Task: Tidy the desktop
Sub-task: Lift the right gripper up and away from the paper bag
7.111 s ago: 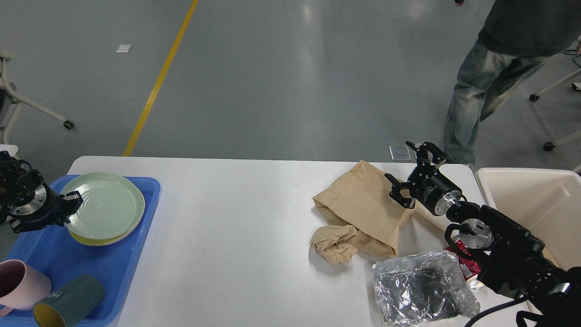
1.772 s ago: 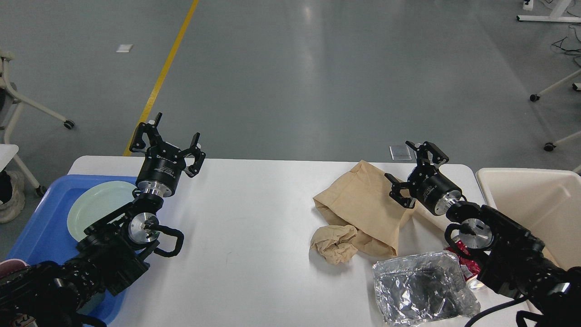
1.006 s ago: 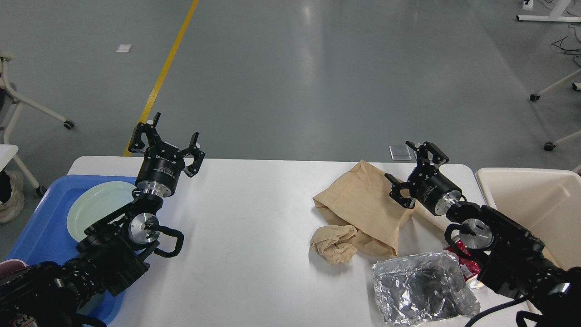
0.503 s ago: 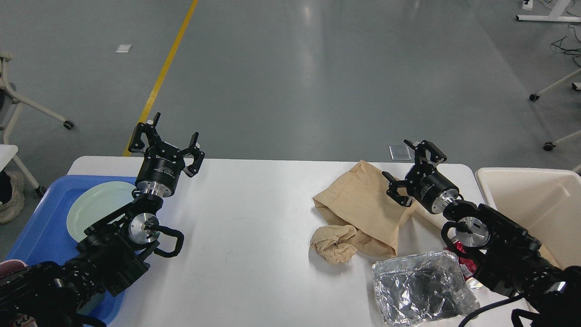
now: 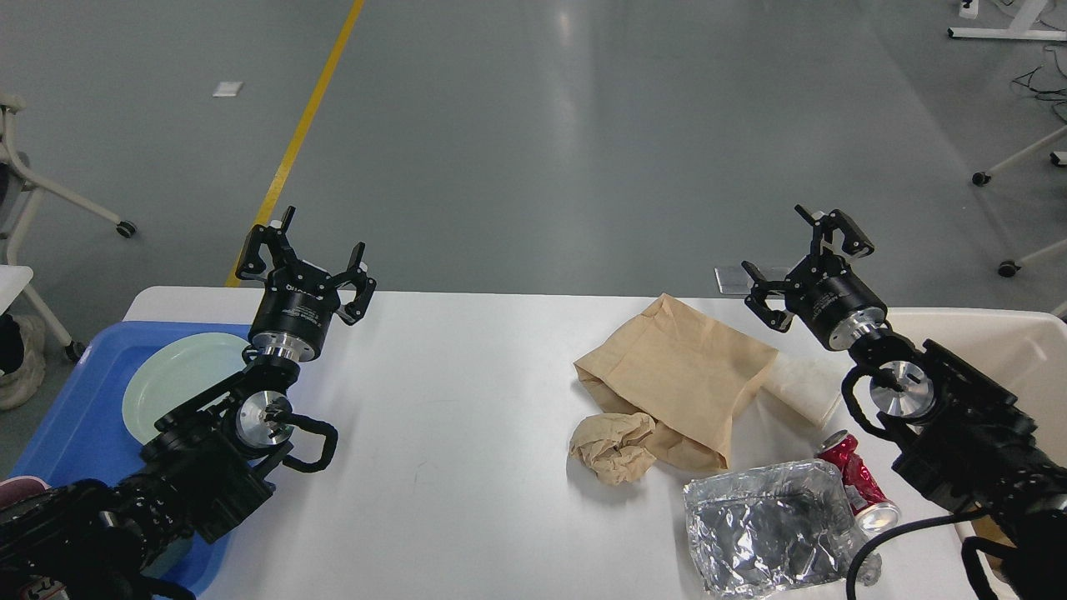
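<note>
The white desktop [image 5: 467, 400] fills the lower part of the head view. On its right half lie a flat brown paper bag [image 5: 679, 379], a crumpled brown paper ball [image 5: 613, 446], a crushed foil tray [image 5: 767, 529], a red can [image 5: 859, 487] and a white paper sheet [image 5: 804, 392]. My left gripper [image 5: 304, 254] is open, raised over the desktop's far left edge. Above the far right edge, behind the bag, my right gripper [image 5: 804, 254] hangs open and empty.
A blue tray [image 5: 75, 417] at the left holds a pale green plate [image 5: 179, 387] and a pink cup [image 5: 17, 485]. A cream bin [image 5: 1009, 358] stands beside the desktop's right end. Wheeled chair legs [image 5: 58, 196] stand on the grey floor.
My right gripper has risen and swung right, off the paper bag, uncovering the red can and white sheet. The left arm has held still for two seconds, having left the plate.
</note>
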Tool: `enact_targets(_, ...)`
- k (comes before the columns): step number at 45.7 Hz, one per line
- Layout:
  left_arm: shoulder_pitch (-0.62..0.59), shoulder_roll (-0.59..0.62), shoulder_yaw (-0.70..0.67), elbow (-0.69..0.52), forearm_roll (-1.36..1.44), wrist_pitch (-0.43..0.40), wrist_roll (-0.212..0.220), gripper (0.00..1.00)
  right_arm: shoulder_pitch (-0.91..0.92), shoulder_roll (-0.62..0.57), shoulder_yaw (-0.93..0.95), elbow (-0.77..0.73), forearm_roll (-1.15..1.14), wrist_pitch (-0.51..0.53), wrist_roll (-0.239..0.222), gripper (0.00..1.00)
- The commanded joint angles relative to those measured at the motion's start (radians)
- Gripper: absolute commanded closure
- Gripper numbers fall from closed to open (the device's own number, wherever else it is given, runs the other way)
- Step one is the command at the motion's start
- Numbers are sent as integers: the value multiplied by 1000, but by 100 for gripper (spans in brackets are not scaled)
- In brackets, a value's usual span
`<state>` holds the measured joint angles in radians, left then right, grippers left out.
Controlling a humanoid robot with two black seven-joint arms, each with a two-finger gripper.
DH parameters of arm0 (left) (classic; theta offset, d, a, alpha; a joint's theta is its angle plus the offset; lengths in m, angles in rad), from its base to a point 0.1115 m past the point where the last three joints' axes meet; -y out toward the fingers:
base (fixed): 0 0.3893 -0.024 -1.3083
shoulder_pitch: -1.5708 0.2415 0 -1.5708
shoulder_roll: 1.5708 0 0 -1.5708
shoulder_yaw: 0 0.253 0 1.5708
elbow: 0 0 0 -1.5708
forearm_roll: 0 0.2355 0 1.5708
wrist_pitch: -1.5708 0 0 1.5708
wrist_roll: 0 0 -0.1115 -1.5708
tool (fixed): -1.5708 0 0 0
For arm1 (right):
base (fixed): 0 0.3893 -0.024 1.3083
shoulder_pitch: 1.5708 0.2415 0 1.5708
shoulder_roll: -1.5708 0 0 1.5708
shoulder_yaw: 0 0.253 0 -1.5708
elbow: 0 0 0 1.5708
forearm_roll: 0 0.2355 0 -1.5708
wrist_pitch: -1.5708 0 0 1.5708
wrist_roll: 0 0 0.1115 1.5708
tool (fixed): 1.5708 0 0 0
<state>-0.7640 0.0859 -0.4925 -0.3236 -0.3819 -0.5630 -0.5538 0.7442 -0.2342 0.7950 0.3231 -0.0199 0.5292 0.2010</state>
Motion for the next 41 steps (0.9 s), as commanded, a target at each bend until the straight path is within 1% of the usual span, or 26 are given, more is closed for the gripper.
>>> enact_targets(1, 0, 0, 0, 0, 0, 0, 0, 3, -25, -16, 12, -4, 0, 0, 0, 0)
enact_targets(13, 0, 0, 0, 0, 0, 0, 0, 3, -48, -33, 20, -4, 0, 0, 0, 0)
enact_targets(41, 0, 0, 0, 0, 0, 0, 0, 3, -49, -22, 21, -4, 0, 0, 0, 0)
